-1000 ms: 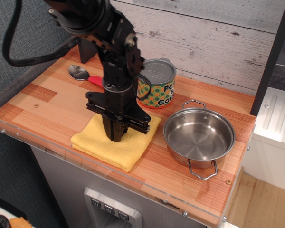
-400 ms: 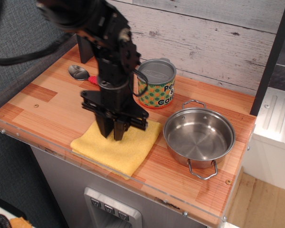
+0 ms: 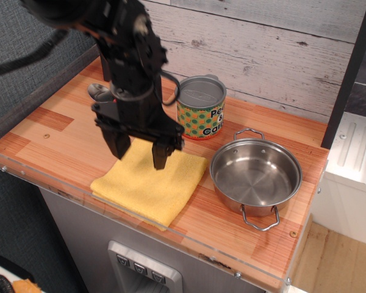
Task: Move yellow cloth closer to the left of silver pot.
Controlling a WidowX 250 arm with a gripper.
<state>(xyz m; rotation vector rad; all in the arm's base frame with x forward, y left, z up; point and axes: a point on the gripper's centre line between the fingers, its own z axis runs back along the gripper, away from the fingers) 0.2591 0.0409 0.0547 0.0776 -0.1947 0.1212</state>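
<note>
The yellow cloth (image 3: 151,187) lies flat on the wooden counter, its right edge close to the left side of the silver pot (image 3: 256,174). The pot is shallow, shiny and empty, with two wire loop handles. My black gripper (image 3: 139,150) hangs just above the cloth's back-left part. Its two fingers are spread wide apart and hold nothing. The arm hides the cloth's far corner.
A green-and-orange printed can (image 3: 200,107) with a grey lid stands behind the cloth and pot. A metal spoon (image 3: 100,93) lies at the back left, partly behind the arm. The counter's clear front lip (image 3: 140,220) runs just before the cloth.
The gripper was shut on the cloth, then opened, let it go, and rose up and to the left. The cloth settled flat beside the pot.
</note>
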